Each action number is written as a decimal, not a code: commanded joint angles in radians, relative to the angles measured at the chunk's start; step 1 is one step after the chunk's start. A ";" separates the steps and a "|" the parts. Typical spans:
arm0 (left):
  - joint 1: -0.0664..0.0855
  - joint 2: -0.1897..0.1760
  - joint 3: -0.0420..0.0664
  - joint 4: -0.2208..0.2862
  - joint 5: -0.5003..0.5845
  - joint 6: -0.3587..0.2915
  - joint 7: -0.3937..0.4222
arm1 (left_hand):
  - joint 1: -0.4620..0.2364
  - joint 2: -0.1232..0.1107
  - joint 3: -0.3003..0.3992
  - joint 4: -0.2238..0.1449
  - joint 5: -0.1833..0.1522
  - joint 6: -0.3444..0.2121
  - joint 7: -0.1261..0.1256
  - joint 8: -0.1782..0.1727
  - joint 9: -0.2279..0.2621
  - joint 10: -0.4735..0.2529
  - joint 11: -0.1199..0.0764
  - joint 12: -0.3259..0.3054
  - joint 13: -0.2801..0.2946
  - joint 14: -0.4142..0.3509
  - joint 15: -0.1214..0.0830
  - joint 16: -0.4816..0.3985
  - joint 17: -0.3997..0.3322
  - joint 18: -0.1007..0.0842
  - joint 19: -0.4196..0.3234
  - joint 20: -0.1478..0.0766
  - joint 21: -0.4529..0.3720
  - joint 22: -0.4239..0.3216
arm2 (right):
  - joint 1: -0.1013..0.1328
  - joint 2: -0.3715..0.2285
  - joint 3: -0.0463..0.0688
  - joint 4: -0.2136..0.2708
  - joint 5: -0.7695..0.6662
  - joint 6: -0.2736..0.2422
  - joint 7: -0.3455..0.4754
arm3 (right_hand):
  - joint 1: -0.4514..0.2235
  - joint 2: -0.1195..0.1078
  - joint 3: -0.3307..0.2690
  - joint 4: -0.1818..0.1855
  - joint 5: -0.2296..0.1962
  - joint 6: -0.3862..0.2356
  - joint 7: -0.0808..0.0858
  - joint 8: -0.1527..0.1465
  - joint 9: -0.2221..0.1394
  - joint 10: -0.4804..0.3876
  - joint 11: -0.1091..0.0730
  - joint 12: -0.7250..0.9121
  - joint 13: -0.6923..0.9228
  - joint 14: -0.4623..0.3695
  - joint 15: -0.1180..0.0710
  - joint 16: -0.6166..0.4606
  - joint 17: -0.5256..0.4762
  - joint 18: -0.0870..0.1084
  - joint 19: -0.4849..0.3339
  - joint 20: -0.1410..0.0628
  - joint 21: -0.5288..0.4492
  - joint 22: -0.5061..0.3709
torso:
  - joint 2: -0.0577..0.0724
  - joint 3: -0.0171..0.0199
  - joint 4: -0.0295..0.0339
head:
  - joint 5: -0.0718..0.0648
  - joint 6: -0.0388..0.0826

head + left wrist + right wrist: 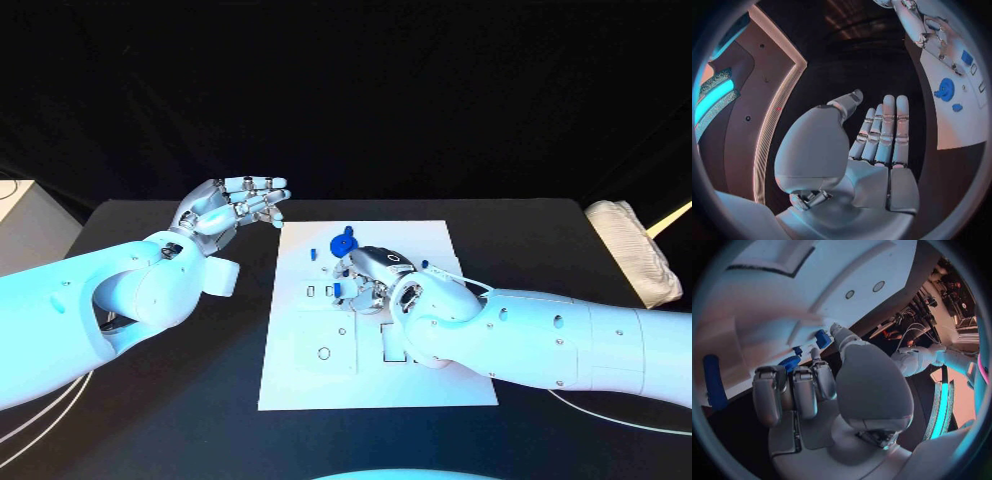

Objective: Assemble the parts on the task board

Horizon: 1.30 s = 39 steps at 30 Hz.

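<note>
White and flat, the task board [378, 390] lies in the middle of the black desk [159, 420]. A round blue part [342, 243] sits near its far edge. The right wrist view shows a long blue part [714, 382] on the board. The right hand [378, 275] hovers over the board, fingers curled by a small blue part [822, 338]; I cannot tell if it grips it. The left hand [231, 207] floats left of the board, flat and holding nothing.

Task board [325, 375] mid-table, parts [342, 243] on its far end
</note>
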State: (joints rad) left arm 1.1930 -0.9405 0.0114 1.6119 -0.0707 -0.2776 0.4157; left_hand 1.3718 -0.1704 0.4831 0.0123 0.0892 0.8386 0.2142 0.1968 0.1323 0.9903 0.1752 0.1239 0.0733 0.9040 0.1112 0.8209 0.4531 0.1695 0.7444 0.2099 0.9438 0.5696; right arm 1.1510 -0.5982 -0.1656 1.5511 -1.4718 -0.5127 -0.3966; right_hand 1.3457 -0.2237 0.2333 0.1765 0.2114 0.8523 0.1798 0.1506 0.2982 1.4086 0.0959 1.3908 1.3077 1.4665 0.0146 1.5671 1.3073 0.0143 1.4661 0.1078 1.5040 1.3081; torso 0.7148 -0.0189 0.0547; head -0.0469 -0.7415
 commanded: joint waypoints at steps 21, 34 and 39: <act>0.024 0.115 -0.003 -0.136 -0.518 0.199 -0.640 | -0.107 -0.005 -0.063 0.198 0.001 0.083 -0.101 0.321 0.224 0.113 -0.138 0.758 0.466 0.551 -0.134 0.635 0.787 -0.054 0.444 -0.120 0.390 0.437 | 0.187 -0.222 0.021 0.064 0.564 0.023 0.302 | 0.142 0.054 -0.099 0.111 0.052 0.055 -0.012 0.027 -0.014 -0.036 -0.012 -0.028 0.063 0.094 -0.006 -0.014 0.229 0.028 0.024 0.004 -0.109 0.148 | -0.030 0.0120 -0.0127 | 0.012 -0.009; 0.118 0.251 -0.059 -0.220 -0.705 0.330 -0.886 | -0.222 0.006 -0.130 0.280 -0.001 0.044 -0.110 0.405 0.350 0.120 -0.144 0.881 0.590 0.577 -0.140 0.660 0.859 -0.065 0.482 -0.129 0.419 0.492 | 0.211 -0.249 0.021 0.021 0.606 0.023 0.307 | 0.130 0.054 -0.098 0.113 0.050 0.056 -0.013 0.031 -0.014 -0.040 -0.013 -0.032 0.059 0.094 -0.007 -0.016 0.225 0.029 0.022 0.003 -0.116 0.144 | -0.043 0.0185 -0.0089 | 0.018 -0.028; 0.132 0.305 -0.071 -0.265 -0.744 0.386 -0.941 | -0.239 0.009 -0.146 0.280 0.000 0.033 -0.109 0.409 0.364 0.113 -0.143 0.885 0.593 0.578 -0.139 0.661 0.863 -0.066 0.486 -0.128 0.423 0.500 | 0.212 -0.243 0.021 0.010 0.608 0.026 0.303 | 0.127 0.053 -0.098 0.113 0.051 0.054 -0.013 0.031 -0.014 -0.044 -0.013 -0.037 0.055 0.092 -0.007 -0.018 0.222 0.031 0.018 0.002 -0.124 0.139 | -0.044 0.0195 -0.0095 | 0.022 -0.029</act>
State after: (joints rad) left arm 1.3218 -0.6426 -0.0592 1.3540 -0.7478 0.0236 -0.4424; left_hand 1.1395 -0.1619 0.3419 0.2928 0.0892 0.8771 0.1038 0.6007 0.4930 1.1093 0.0305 1.0021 0.6652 1.4620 -0.0283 1.4764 1.3081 0.1150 1.2244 0.0809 1.3623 1.0673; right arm 1.3622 -0.8429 -0.1447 1.5625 -0.8805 -0.5049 -0.1096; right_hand 1.4843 -0.1684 0.1276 0.2885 0.2595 0.9029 0.1690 0.1779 0.2833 1.3718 0.0842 1.3596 1.3074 1.4650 0.0122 1.5556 1.3078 0.0308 1.4661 0.1150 1.3867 1.3076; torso 0.6727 -0.0009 0.0451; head -0.0273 -0.7690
